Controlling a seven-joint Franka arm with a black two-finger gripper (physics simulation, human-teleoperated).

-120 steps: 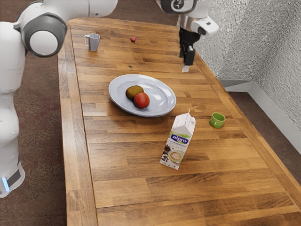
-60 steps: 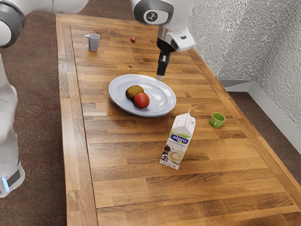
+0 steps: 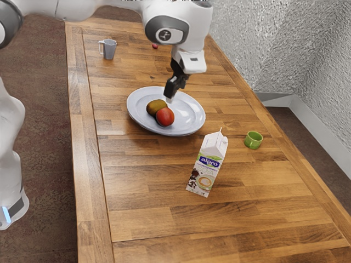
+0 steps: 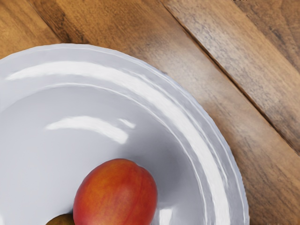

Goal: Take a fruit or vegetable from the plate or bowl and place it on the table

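My gripper (image 3: 169, 99) hangs above the plate, just over the two fruits and slightly toward the plate's far side; whether its fingers stand apart cannot be made out. The pale blue-grey plate (image 3: 189, 115) lies on the wooden table (image 3: 148, 181). On it, a red fruit (image 3: 165, 116) rests against a brownish-green one (image 3: 156, 106). In the wrist view the red-orange fruit (image 4: 115, 194) lies inside the plate (image 4: 42, 108), with a bit of the brown fruit (image 4: 62, 220) beside it.
A milk carton (image 3: 207, 164) stands upright near the plate, toward the exterior view's bottom. A green cup (image 3: 253, 139) is toward the exterior view's right. Farther back are a grey measuring cup (image 3: 109, 49) and a small red item (image 3: 155, 46).
My hand has moved toward the exterior view's left and down, from beyond the plate to above it, and has turned. Fruits and plate have stayed put.
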